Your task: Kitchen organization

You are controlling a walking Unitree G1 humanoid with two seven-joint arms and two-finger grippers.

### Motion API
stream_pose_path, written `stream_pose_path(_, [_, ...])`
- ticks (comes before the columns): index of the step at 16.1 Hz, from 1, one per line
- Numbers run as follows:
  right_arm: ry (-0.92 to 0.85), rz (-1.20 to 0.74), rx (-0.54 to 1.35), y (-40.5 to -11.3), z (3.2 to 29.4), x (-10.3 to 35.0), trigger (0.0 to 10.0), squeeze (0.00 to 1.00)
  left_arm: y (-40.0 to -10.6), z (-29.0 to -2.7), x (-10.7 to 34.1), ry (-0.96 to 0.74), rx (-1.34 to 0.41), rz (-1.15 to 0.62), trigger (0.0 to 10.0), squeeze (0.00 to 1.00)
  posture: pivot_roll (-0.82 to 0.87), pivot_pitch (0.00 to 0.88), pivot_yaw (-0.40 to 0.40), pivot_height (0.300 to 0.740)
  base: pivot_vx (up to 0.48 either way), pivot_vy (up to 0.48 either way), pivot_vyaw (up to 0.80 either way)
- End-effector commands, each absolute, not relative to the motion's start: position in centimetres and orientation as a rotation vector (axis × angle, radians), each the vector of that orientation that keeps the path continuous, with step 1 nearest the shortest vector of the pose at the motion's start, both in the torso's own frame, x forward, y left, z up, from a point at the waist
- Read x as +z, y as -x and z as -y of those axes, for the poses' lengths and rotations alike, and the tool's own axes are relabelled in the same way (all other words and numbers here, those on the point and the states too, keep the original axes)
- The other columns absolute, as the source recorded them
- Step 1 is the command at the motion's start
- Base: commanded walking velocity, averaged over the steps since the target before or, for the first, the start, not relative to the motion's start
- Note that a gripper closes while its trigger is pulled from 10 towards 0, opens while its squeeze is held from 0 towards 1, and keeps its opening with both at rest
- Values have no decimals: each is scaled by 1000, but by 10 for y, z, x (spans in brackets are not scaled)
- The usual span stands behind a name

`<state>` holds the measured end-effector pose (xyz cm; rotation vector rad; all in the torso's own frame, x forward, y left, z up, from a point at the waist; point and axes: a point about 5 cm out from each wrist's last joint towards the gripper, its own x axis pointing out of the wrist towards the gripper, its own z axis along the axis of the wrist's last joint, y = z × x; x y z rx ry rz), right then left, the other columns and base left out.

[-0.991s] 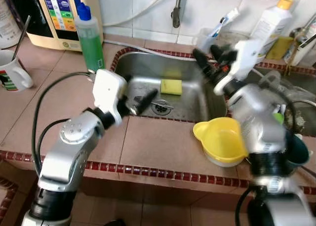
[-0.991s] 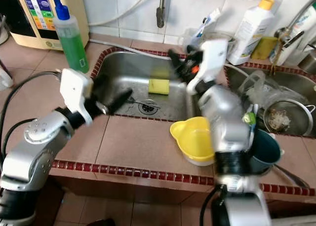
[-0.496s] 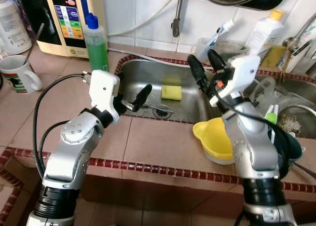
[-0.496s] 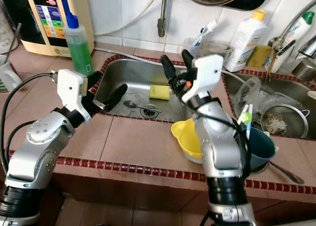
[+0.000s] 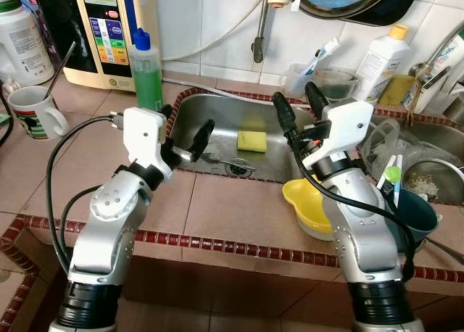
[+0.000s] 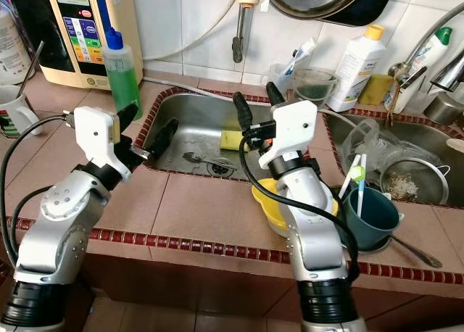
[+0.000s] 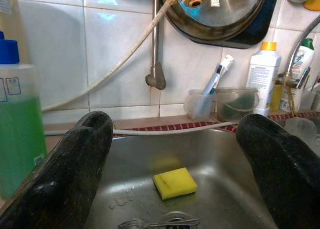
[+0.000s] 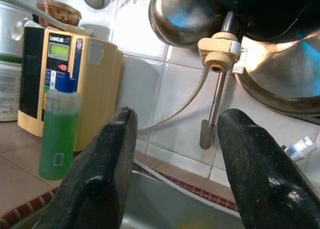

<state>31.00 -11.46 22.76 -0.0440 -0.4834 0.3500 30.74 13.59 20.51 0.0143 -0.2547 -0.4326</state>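
Here, head views: tiled terracotta desk (image 5: 232, 209) with a stainless steel sink basin (image 5: 217, 107) set into it. Left tool (image 5: 185, 133) hovers over the basin's near-left rim, fingers spread, holding nothing. Right tool (image 5: 297, 111) is raised over the basin's right edge, fingers apart, also holding nothing. In the basin: a yellow rectangular sponge (image 5: 251, 140) toward the back, and a metal fork (image 5: 228, 160) lying by the drain. On the desk in front of the basin's right end, a yellow plastic bowl (image 5: 308, 201) nested in a white one; beside it a dark teal cup (image 6: 373, 212) holding toothbrushes. A second basin at far right holds a metal strainer (image 6: 413, 178) with scraps in it. A green bottle of dish liquid (image 5: 147, 75) stands at the basin's back-left corner; a white mug (image 5: 32, 113) with a utensil in it sits far left.

Left wrist view: both black fingers (image 7: 75, 169) wide apart, the sponge lying between them in the basin, well ahead, the fork just nearer.

Right wrist view: fingers (image 8: 105, 164) parted, aimed at the tiled wall, tap pipe and green bottle.

Judgement: organising looks barely begun; nothing is gripped, sink items and loose desk ware remain to sort.
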Motion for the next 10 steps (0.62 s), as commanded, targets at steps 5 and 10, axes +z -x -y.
stream_pose_path(5, [90,573,329,-307,120,243,10000,0,-303,-135,211,-13,-414,320,10000,0,-15,0,-81,740,0,-161,0])
stream_pose_path(10, [102,588,331,-310,123,247,10000,0,-301,-137,212,-6,-411,335,10000,0,-9,0,-83,740,0,-377,0])
